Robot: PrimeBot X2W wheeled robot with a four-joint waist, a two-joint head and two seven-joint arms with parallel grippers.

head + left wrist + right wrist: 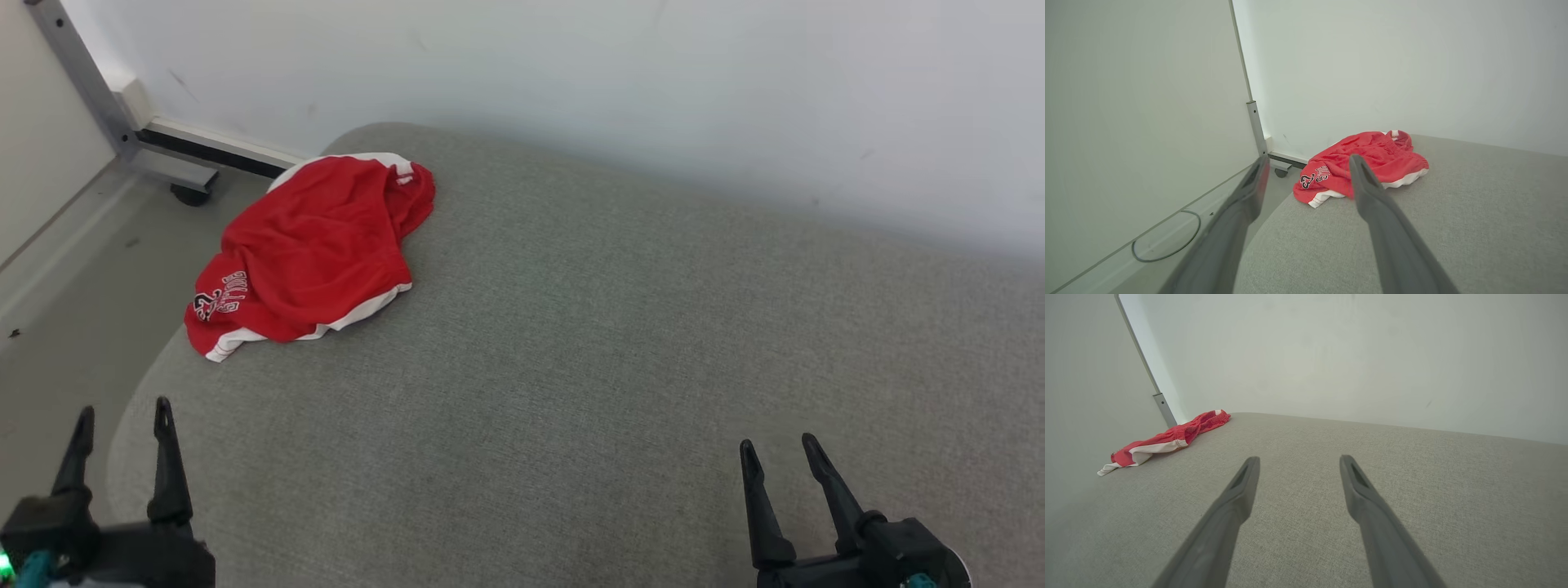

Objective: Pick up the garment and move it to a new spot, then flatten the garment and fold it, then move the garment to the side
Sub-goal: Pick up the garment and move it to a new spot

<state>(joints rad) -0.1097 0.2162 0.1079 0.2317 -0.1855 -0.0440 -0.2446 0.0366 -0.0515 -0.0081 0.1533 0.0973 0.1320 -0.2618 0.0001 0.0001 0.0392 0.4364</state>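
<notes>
We see a red garment lying in a crumpled heap on the far left corner of the worktop; the worktop is covered in soft grey cloth and has round corners; the garment has white bands along its edges and black and white letters and a number near its left end; that left end reaches the rim of the worktop, beside the floor; the far end of the garment lies close to the white wall; our left tool sits at the near left corner, with its two dark fingers spread apart and pointing away from us; one finger is over the floor and the other is over the rim of the worktop; this tool is well apart from the garment; our right tool sits at the near right, over the worktop, and its fingers are spread apart too; it is farther from the garment than the left one. In the left wrist view our left tool points toward the garment, and one finger tip hides a bit of the red cloth; a loop of thin cable lies on the floor by a white panel; in the right wrist view our right tool hangs low over the grey worktop, and the garment is a low red and white strip far off to the left; past the far left corner a grey metal leg with a small dark wheel stands on the floor.
</notes>
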